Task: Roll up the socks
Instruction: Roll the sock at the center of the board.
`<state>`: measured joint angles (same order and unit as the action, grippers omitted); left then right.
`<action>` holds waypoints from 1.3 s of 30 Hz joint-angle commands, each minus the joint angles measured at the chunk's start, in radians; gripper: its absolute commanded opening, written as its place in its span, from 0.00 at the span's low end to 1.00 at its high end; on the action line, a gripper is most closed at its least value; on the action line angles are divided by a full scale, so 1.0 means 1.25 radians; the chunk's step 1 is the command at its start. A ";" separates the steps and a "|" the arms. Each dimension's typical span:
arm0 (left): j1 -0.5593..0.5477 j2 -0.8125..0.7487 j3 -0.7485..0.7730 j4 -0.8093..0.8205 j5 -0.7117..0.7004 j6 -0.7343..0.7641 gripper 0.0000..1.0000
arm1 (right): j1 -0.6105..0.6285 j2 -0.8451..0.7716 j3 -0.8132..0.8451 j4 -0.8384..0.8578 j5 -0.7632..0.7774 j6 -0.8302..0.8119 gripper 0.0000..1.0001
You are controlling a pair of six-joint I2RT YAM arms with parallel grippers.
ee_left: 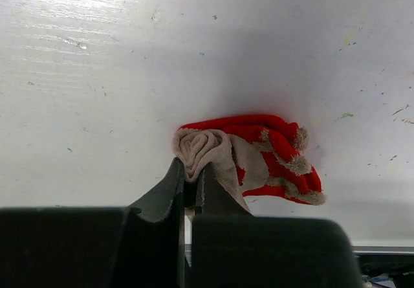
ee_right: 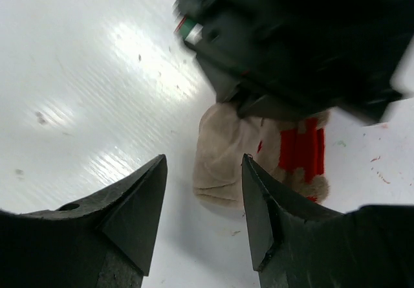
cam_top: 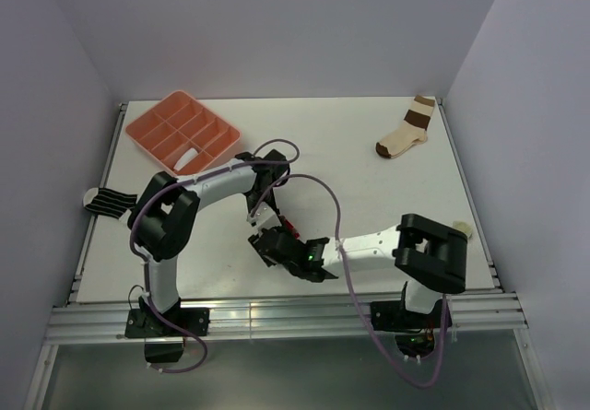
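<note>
A tan sock with a red end [ee_left: 259, 152] lies bunched on the white table. Its tan part is rolled up, and my left gripper [ee_left: 191, 175] is shut on that roll. In the right wrist view the same sock [ee_right: 223, 152] lies just beyond my right gripper [ee_right: 204, 165], which is open with nothing between its fingers. In the top view both grippers meet at the table's middle front, the left gripper [cam_top: 261, 216] above the right gripper [cam_top: 269, 246], and they cover the sock. A black-and-white striped sock [cam_top: 109, 200] lies at the left edge. A white sock [cam_top: 189, 159] sits in the tray.
A salmon compartment tray [cam_top: 152, 126] stands at the back left. A cream sock with broad brown bands [cam_top: 406, 134] lies at the back right. A pale yellowish lump [cam_top: 464, 230] sits by the right arm's elbow. Walls close in the table on three sides.
</note>
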<state>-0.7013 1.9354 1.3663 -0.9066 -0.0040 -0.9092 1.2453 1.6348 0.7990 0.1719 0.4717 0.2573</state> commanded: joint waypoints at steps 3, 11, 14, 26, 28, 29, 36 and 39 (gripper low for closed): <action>-0.006 0.046 0.000 -0.037 -0.004 0.030 0.00 | 0.039 0.084 0.060 -0.050 0.164 -0.036 0.56; -0.005 0.045 0.002 -0.034 -0.004 0.046 0.00 | 0.043 0.184 0.102 -0.109 0.246 -0.011 0.40; -0.006 0.023 -0.003 -0.020 -0.004 0.045 0.01 | 0.042 0.195 0.093 -0.117 0.230 0.003 0.19; 0.047 -0.136 -0.051 0.082 0.018 -0.030 0.56 | -0.068 -0.007 -0.098 0.037 -0.183 0.096 0.00; 0.065 -0.160 -0.068 0.104 0.024 -0.047 0.61 | -0.106 -0.025 -0.129 0.061 -0.242 0.107 0.00; 0.071 -0.185 -0.073 0.112 0.025 -0.054 0.63 | -0.119 -0.036 -0.137 0.083 -0.297 0.118 0.00; 0.105 -0.323 -0.188 0.260 0.041 -0.146 0.67 | -0.251 -0.012 -0.214 0.244 -0.621 0.216 0.00; 0.105 -0.401 -0.286 0.340 0.057 -0.184 0.66 | -0.311 0.037 -0.238 0.334 -0.740 0.279 0.00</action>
<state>-0.5690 1.5124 1.0824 -0.6029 0.0368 -1.0641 0.8967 1.6184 0.5507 0.5156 -0.1993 0.5079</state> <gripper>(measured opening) 0.660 0.321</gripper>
